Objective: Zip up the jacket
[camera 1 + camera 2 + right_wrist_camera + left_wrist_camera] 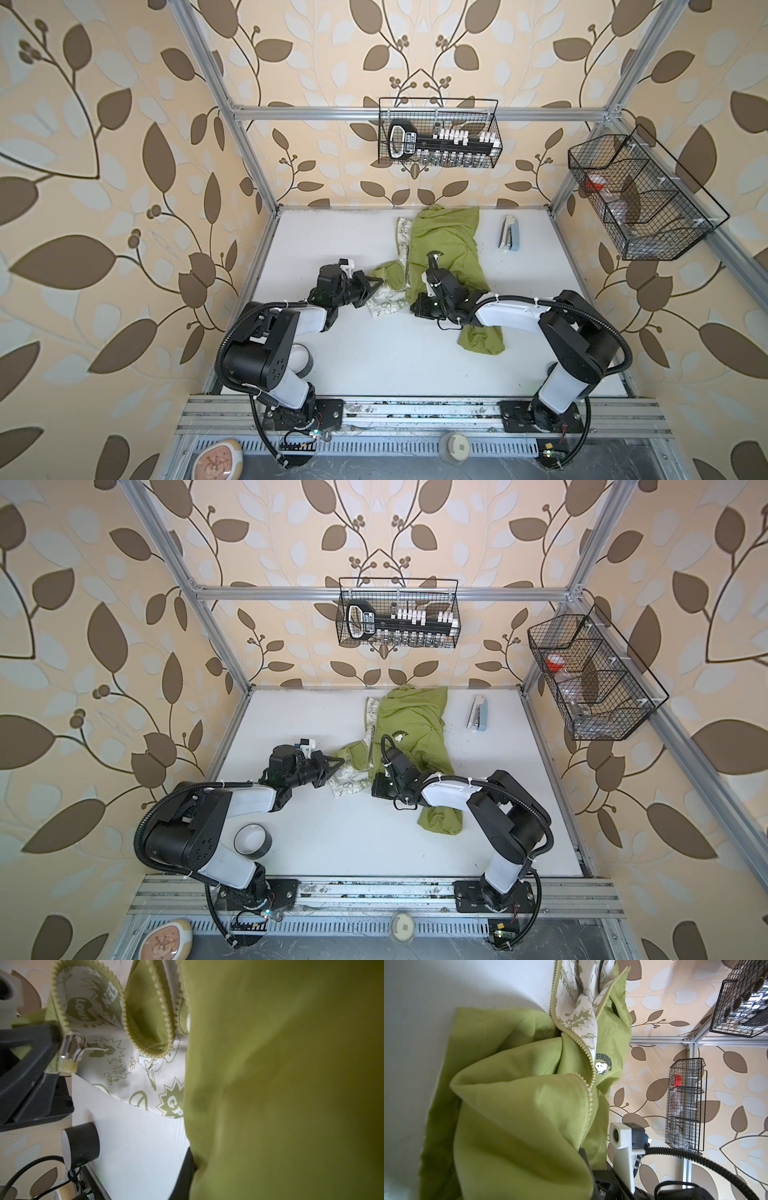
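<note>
**Bimanual rig, from above and from both wrists.** The jacket [444, 245] lies crumpled on the white surface [353, 365]; it reaches from the middle of the far edge to the surface's middle, with one green fold running toward the near edge beneath the right arm. Its front is open; the rows of zipper teeth [124, 1020] stand apart, the cream printed lining [124, 1076] shows between them, and the chest logo [601, 1066] faces up.

Left gripper [375, 284]: jaws closed on the jacket's green hem, just beside the metal zipper slider [71, 1047].

Right gripper [417, 308]: pointed toward the left gripper; jaws closed on green jacket fabric that drapes over it; tips largely hidden.

A stapler [509, 232] lies near the far right corner, apart from the jacket; a roll of tape [251, 839] stands near the left edge, beside the left arm.
</note>
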Available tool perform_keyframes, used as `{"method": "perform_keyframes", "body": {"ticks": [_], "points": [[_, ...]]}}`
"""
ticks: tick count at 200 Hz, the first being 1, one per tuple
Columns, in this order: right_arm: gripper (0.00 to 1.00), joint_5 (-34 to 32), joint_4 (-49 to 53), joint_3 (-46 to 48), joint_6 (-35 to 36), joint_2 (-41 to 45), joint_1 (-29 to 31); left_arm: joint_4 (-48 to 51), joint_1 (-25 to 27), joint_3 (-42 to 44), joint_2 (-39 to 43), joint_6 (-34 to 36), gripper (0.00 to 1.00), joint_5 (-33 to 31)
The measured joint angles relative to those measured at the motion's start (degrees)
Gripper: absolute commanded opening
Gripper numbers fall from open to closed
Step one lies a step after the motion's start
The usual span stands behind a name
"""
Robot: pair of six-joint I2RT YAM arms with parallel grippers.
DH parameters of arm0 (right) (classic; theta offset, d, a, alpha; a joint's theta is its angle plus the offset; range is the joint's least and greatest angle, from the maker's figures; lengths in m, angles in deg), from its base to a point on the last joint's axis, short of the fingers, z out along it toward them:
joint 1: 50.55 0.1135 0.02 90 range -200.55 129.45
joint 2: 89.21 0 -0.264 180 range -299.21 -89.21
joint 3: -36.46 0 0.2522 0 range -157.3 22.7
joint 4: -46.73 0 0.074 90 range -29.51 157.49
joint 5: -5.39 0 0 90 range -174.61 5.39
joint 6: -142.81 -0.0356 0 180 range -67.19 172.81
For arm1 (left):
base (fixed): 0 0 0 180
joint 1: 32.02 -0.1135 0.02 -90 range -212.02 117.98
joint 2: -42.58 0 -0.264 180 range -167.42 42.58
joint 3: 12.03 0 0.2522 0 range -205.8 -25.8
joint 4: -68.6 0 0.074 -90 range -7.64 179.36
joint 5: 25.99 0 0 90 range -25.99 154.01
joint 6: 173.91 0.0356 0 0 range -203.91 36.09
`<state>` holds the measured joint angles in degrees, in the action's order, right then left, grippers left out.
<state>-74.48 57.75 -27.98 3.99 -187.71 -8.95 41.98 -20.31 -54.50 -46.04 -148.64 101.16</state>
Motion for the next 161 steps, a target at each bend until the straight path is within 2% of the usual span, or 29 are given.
{"method": "perform_keyframes", "body": {"ticks": [79, 131, 161], "points": [[0.0, 2.12, 0.22, -0.13, 0.87, 2.05, -1.4, 0.24, 0.0, 0.0, 0.92, 0.02, 0.0, 0.61], [0.0, 1.18, -2.4, -0.92, 0.68, 10.27, -3.3, 6.67, 1.14, -2.56, 9.55, 1.33, 0.0, 2.32], [0.0, 0.57, -5.11, -1.22, 0.48, 12.17, -4.17, 9.77, 2.62, -4.96, 14.93, 3.1, 0.0, 2.32]]}}
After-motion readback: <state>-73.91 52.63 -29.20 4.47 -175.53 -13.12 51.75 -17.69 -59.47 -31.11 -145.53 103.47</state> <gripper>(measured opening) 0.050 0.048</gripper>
